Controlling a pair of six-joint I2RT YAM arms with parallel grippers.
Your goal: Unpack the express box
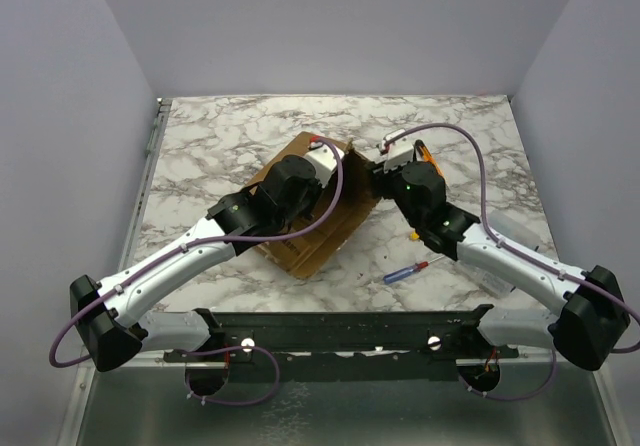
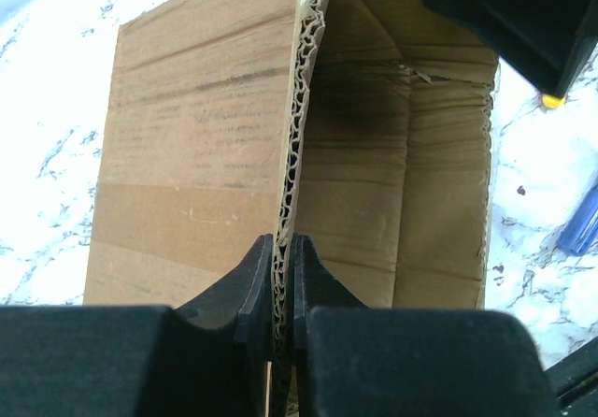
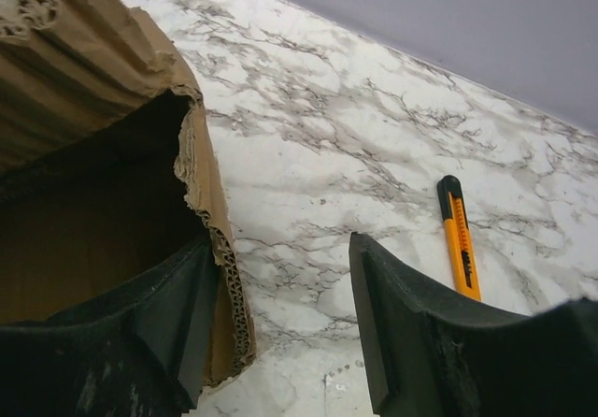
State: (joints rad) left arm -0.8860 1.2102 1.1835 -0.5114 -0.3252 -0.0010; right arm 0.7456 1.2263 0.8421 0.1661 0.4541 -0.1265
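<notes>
The express box (image 1: 318, 238), a brown cardboard carton, lies opened in the middle of the marble table, its inside (image 2: 374, 183) showing bare cardboard. My left gripper (image 2: 283, 241) is shut on the corrugated edge of an upright flap (image 2: 299, 108). The right gripper (image 3: 283, 244) is open and straddles the box's torn right wall (image 3: 220, 249). Its left finger (image 3: 177, 314) is inside the box against the wall, while its right finger (image 3: 392, 314) stands well apart over the marble. From above, the box's opening shows between the wrists.
An orange utility knife (image 3: 459, 239) lies on the marble just right of the box, also visible from above (image 1: 428, 154). A blue-handled screwdriver (image 1: 405, 272) lies in front of the box on the right. Grey walls enclose the table.
</notes>
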